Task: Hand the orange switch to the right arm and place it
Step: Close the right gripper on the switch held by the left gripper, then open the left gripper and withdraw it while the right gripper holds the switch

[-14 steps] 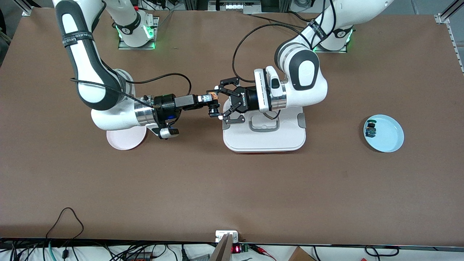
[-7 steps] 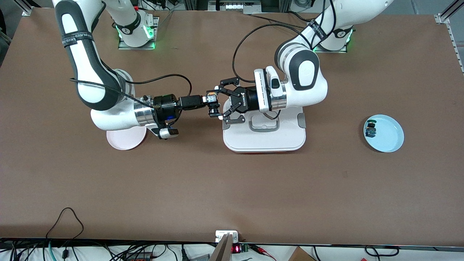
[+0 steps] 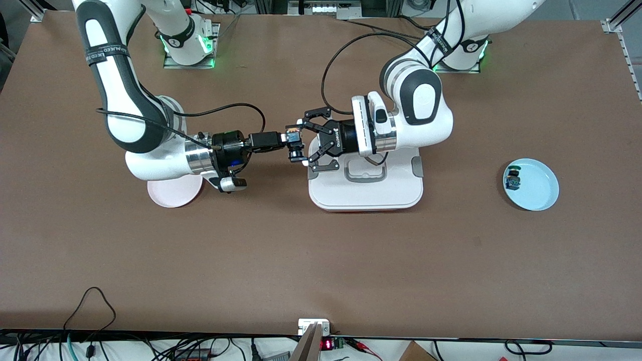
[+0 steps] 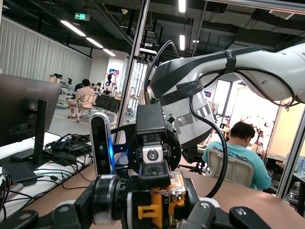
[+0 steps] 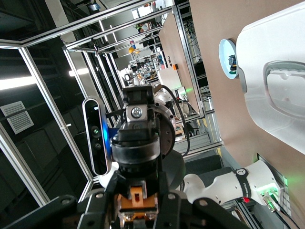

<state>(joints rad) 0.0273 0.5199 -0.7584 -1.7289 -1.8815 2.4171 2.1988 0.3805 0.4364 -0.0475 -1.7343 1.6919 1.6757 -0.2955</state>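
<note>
The orange switch (image 3: 296,135) hangs in the air between the two grippers, over the table just off the white tray's edge toward the right arm's end. My right gripper (image 3: 291,136), slim and black, is shut on its orange part. In the right wrist view the orange switch (image 5: 142,200) sits between the right gripper (image 5: 143,212) fingers. My left gripper (image 3: 302,142) faces it and still clasps the switch by its ends. The left wrist view shows the orange switch (image 4: 159,202) in the left gripper (image 4: 152,217).
A white tray (image 3: 366,195) lies under the left arm's wrist. A pink plate (image 3: 170,195) shows partly under the right arm. A light blue plate (image 3: 539,190) toward the left arm's end holds a green-capped blue switch (image 3: 512,179).
My right gripper's fingers have closed onto the orange switch. Both arms have stayed nearly in place, and the left gripper looks unchanged.
</note>
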